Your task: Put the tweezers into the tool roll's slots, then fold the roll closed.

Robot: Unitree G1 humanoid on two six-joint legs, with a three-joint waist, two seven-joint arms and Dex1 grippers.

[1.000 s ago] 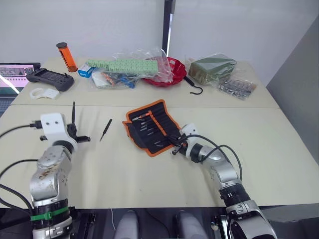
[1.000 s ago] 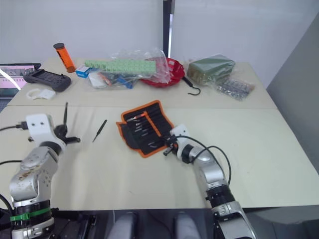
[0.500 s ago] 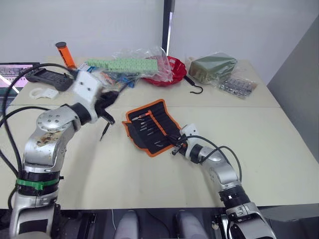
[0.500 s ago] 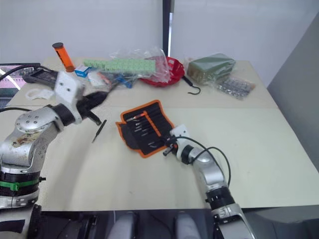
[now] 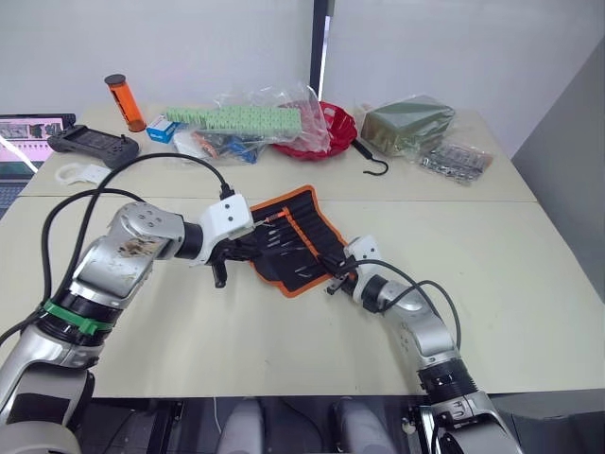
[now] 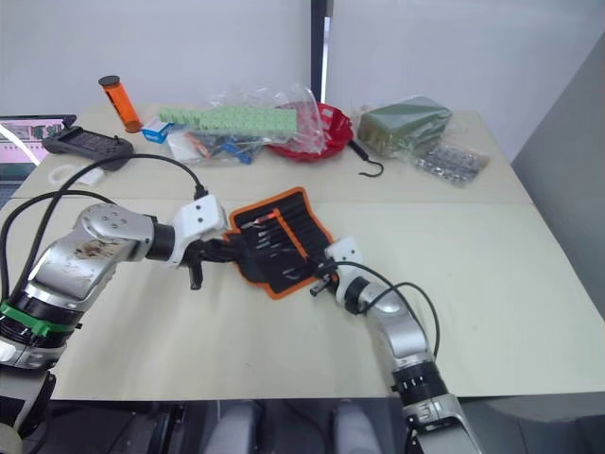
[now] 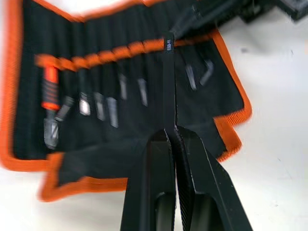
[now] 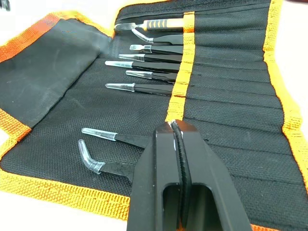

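Left wrist view shows one tweezer [image 7: 169,82] pinched between the closed fingers of the left hand [image 7: 174,137], its tip over the orange strip of the open tool roll [image 7: 115,149], where other tools sit in the slots [image 7: 120,91]. Right wrist view shows the right hand [image 8: 175,139] with fingers pressed together, seemingly resting on the roll's fabric. From the head camera, the roll lies mid-desk [image 5: 529,274], between both hands.
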